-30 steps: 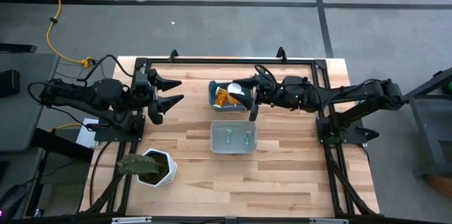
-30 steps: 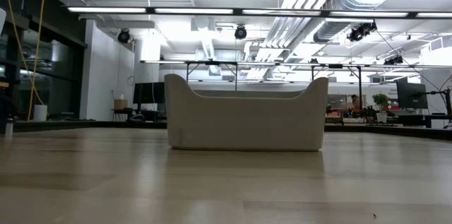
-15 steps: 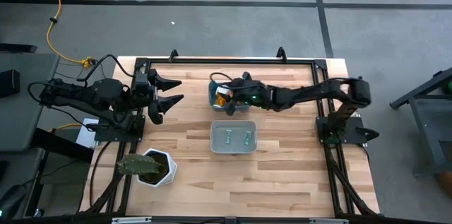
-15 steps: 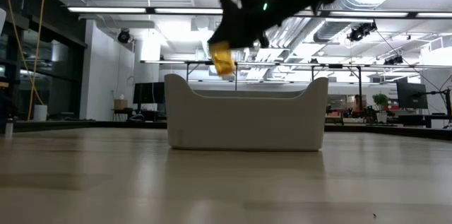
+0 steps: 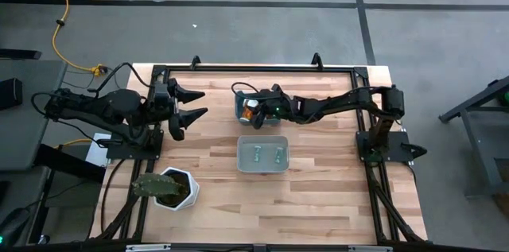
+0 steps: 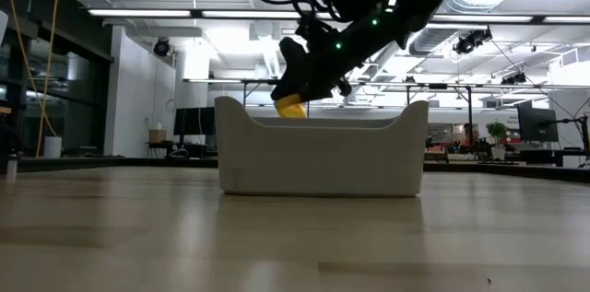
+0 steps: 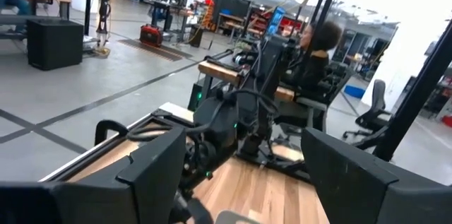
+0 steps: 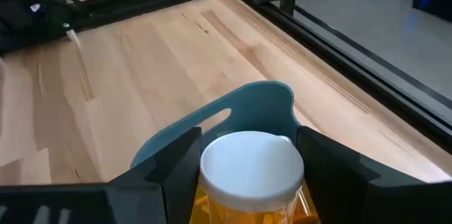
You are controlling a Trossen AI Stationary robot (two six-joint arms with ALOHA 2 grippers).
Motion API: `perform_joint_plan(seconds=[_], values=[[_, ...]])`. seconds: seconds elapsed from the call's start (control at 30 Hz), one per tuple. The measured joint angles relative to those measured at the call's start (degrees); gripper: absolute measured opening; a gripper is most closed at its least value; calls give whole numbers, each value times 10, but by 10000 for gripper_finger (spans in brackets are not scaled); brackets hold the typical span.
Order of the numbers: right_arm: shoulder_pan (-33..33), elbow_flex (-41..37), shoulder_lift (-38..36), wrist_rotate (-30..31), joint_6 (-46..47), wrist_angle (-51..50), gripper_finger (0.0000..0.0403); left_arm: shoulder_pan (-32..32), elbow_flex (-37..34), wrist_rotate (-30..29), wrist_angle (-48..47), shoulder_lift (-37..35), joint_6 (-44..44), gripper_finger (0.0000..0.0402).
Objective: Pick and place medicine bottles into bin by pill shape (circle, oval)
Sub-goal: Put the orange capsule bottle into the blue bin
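An orange medicine bottle (image 8: 252, 174) with a white cap is between the fingers of my right gripper (image 8: 248, 150), which is shut on it. The bottle (image 5: 250, 111) hangs over the blue far bin (image 5: 241, 102), whose end wall (image 8: 240, 119) shows just beyond the bottle. In the low view the bottle (image 6: 291, 106) is at the rim height of the grey near bin (image 6: 323, 149), under the gripper (image 6: 304, 85). Two greenish bottles (image 5: 266, 154) lie in the near bin (image 5: 262, 168). My left gripper (image 5: 191, 105) waits open above the table's far left. My right gripper pinches the orange bottle between its two fingers (image 8: 176, 164), one on each side, at and just below the white cap (image 8: 252, 159). The fingers come from the table's right, slanting down. The bottle is lifted clear, cap uppermost, with its orange body (image 6: 291, 108) below the fingers.
A white hexagonal plant pot (image 5: 175, 188) stands near the table's near left corner. A black frame (image 5: 262, 67) runs along the table's far edge and sides. Bare wood lies between the left arm and the bins, and on the near side of the grey bin.
My right gripper has come down from high above the table and gone toward the table's left, tipping its fingers downward. It has kept hold of the orange bottle, which has sunk to about the bins' rim height over the blue bin.
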Motion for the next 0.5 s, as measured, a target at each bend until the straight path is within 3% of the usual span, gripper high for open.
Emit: perform_joint_plan(seconds=[0.5], values=[[-1, 0, 0, -31, 30, -20, 213, 0, 0, -4, -33, 0, 0, 273]])
